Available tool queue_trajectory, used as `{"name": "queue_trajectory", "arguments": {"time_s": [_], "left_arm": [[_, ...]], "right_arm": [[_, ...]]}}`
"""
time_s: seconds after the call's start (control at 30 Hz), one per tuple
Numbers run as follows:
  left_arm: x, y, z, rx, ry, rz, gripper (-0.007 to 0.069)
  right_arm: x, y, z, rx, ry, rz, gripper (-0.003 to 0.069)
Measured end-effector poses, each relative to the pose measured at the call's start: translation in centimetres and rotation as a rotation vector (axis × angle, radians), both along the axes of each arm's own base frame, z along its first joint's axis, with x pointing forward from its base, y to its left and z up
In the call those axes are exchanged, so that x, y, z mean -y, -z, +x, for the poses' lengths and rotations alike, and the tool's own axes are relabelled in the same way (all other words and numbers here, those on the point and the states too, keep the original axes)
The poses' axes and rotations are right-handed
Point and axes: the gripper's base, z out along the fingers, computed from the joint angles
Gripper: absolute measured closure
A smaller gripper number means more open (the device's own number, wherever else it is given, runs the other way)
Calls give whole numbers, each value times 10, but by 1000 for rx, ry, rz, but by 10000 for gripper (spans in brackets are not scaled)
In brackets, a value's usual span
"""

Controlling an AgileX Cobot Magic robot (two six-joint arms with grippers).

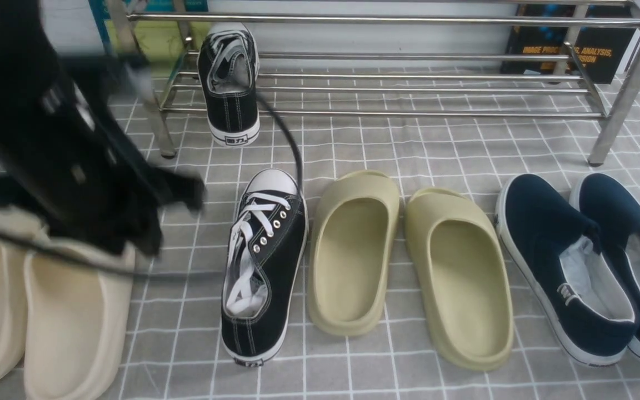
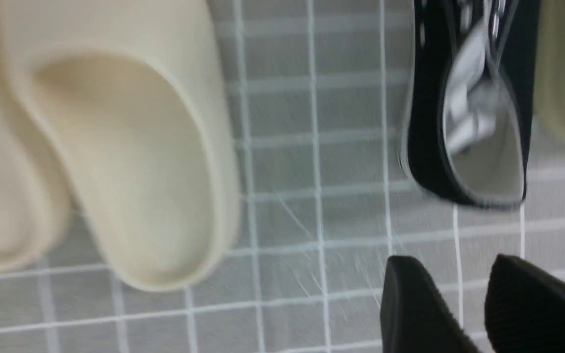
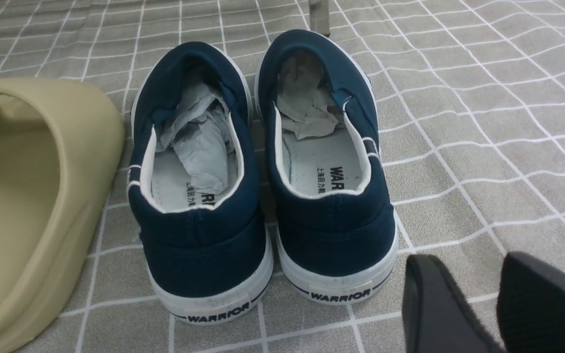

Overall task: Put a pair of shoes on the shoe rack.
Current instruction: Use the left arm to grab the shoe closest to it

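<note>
One black canvas sneaker [image 1: 230, 94] sits on the low bars at the left end of the silver shoe rack [image 1: 409, 113], heel toward me. The other black sneaker [image 1: 264, 261] lies on the checked floor cloth in front of the rack, toe toward it. Its heel also shows in the left wrist view [image 2: 464, 122]. My left arm [image 1: 70, 161] is blurred, above the floor to the left of that sneaker. My left gripper [image 2: 451, 260] is open and empty, short of the sneaker's heel. My right gripper [image 3: 469, 260] is open and empty, beside the navy shoes.
Two cream slides [image 1: 70, 311] lie at the front left, under my left arm. Two olive slides [image 1: 409, 261] lie right of the floor sneaker. Two navy slip-ons [image 1: 575, 266] lie at the far right, and also show in the right wrist view [image 3: 263, 162]. A black cable [image 1: 292, 144] hangs near the rack.
</note>
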Motion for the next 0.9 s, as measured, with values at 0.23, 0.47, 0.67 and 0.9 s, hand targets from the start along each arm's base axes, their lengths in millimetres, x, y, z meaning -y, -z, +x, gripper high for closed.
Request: {"name": "queue_trajectory", "arguments": {"time_s": [0.23,0.47,0.67,0.9], "left_arm": [[26,49,8,33,56,-60,383],[34,79,31,33,49,-27,377],[37,118,46,-45,-17,57,352],[38,128,49,-61,-37,65,471]], "right_arm": [[0,0,0,0,0,0,419],[0,0,0,0,0,0,419],[0,0,0,0,0,0,419],[0,0,0,0,0,0,419]]}}
